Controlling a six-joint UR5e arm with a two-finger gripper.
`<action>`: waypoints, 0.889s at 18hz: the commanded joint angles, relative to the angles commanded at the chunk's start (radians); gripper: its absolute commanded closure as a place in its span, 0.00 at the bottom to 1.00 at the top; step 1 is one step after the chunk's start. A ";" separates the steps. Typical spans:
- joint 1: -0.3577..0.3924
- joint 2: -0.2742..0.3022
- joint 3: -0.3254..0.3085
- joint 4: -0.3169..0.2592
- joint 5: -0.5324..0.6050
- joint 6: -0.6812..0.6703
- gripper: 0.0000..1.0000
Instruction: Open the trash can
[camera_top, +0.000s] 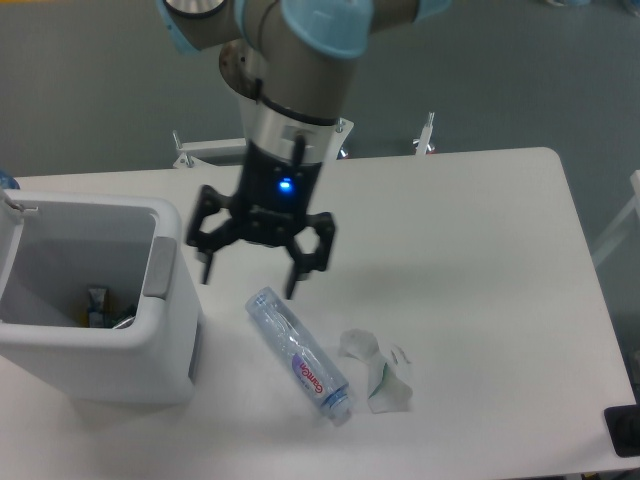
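The trash can (165, 350), a large boxy white bin, stands at the table's left edge with its top open. Its lid is swung up out of view at the left, and some rubbish shows inside. A grey push tab (160, 267) lies on its right rim. My gripper (250, 274) hangs open just right of the bin, above the table, its black fingers spread with nothing between them. It touches neither the bin nor the bottle.
A clear plastic bottle (298, 354) lies on the table below the gripper. A crumpled clear plastic piece (380, 373) sits to its right. A black object (624, 430) is at the table's lower right corner.
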 joint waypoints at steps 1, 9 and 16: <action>0.011 -0.006 -0.001 0.000 0.054 0.054 0.00; 0.182 -0.098 -0.008 -0.008 0.232 0.400 0.00; 0.207 -0.118 -0.037 -0.028 0.306 0.688 0.00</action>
